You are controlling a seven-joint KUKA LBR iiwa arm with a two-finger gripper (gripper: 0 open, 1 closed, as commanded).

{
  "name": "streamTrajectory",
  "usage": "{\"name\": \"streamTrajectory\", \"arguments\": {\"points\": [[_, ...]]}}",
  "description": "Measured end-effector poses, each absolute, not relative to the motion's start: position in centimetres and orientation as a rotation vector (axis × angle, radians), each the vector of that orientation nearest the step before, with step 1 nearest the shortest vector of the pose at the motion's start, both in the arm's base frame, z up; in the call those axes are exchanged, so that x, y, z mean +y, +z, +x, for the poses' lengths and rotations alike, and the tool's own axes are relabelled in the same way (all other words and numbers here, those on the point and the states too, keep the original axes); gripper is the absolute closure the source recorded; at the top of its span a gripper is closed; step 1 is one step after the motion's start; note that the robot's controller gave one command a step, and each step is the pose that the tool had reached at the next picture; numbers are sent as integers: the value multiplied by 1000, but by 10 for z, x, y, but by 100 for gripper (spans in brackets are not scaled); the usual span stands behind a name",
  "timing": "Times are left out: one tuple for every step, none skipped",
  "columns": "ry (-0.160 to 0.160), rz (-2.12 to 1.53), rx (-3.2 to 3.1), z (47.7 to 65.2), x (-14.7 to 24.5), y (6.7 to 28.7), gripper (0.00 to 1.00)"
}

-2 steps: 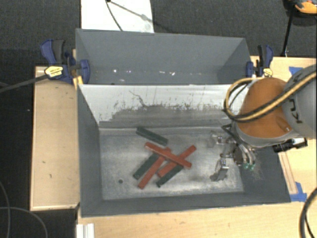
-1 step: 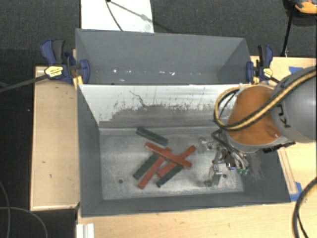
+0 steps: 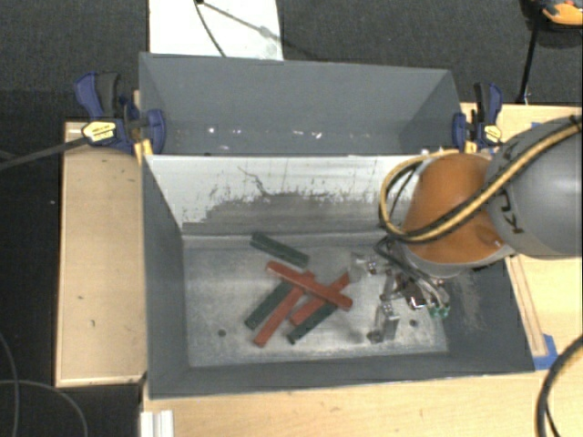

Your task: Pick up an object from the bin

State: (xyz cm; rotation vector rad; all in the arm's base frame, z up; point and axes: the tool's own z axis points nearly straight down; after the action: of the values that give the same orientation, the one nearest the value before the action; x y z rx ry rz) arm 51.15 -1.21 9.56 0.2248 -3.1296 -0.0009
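My gripper hangs low over the bin floor at the front right, just right of a small heap of sticks. Nothing shows in it. Nearest to it lies a red stick, slanting across the top of the heap. Under that one a second red stick crosses, running towards the front left. A dark green stick lies along its right side, a short way left of the gripper.
Another dark green stick lies on the heap's left side, and one more dark green stick rests apart, further back. The arm with its orange cover and cables reaches in over the bin's right wall.
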Motion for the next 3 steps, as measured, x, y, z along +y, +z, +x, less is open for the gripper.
{"name": "streamTrajectory", "arguments": {"points": [[-2, 198, -3139, 511, 3, 110, 0], [0, 39, -3141, 510, 31, 100, 0], [-1, 530, -3100, 516, 80, 93, 100]]}}
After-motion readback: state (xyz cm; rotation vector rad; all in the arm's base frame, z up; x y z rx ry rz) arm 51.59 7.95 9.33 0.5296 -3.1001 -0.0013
